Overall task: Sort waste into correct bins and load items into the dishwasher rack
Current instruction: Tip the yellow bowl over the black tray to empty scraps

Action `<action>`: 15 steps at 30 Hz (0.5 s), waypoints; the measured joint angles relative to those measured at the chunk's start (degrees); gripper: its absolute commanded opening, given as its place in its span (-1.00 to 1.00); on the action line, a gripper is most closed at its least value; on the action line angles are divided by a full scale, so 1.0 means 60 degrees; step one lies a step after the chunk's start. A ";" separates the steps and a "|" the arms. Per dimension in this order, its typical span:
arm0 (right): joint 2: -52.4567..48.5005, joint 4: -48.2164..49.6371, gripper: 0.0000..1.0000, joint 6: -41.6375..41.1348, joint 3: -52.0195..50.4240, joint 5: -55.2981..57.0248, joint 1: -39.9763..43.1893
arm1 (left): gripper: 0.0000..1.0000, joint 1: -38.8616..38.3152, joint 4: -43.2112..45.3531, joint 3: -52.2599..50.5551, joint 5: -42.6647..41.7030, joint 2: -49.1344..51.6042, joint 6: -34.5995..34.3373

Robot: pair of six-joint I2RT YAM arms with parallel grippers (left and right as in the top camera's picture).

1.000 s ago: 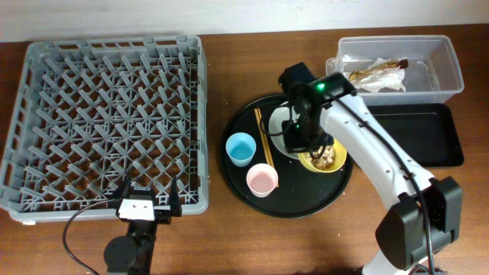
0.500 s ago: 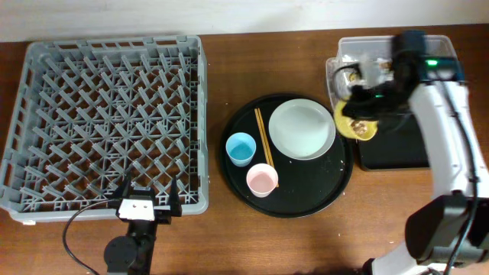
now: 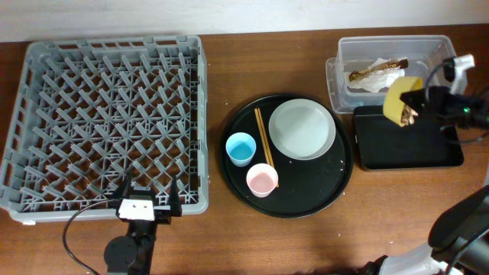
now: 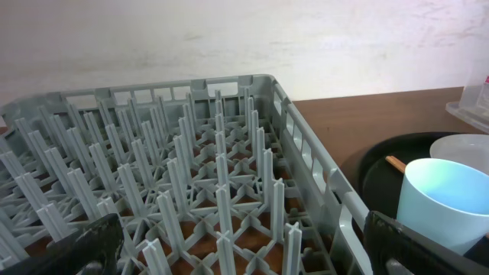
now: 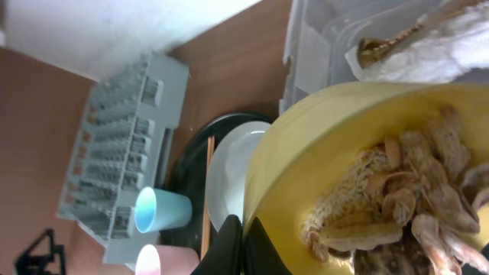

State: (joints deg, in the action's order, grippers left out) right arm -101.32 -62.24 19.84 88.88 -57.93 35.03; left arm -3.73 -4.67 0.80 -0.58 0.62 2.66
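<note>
Leave left claw (image 3: 150, 195) parked by rack (image 3: 107, 122) near edge, jaws wide apart, empty; with right claw (image 3: 416, 101) gripping bowl (image 3: 396, 103) by its rim, tilted on edge above the join of tub (image 3: 393, 40) and black tray (image 3: 412, 149), move over tray's middle, probably the right bin for scraps (image 5: 397, 206), then tip slowly; mind napkin (image 3: 378, 76) lying in tub; shake out clinging bits. Brown wood surface (image 3: 221, 69); across it: rack bare, round tray (image 3: 306, 191) bearing blue cup (image 3: 240, 148), pink cup (image 3: 262, 180), chopsticks (image 3: 265, 145), plate (image 3: 302, 130), then both bins; pale wall (image 3: 229, 15) behind.

Tilted yellow bowl (image 3: 396, 99), scraps (image 5: 397, 206) inside, above clear tub (image 3: 359, 50) and black tray (image 3: 405, 149) border.
</note>
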 measured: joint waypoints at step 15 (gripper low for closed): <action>-0.0109 0.2728 -0.92 0.0703 -0.2331 -0.2889 0.1472 | 1.00 0.0000 0.0000 0.0000 0.0000 0.0000 0.0000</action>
State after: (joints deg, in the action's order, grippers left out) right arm -101.97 -45.87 24.05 74.89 -75.26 43.86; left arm -3.73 -4.67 0.80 -0.58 0.62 2.66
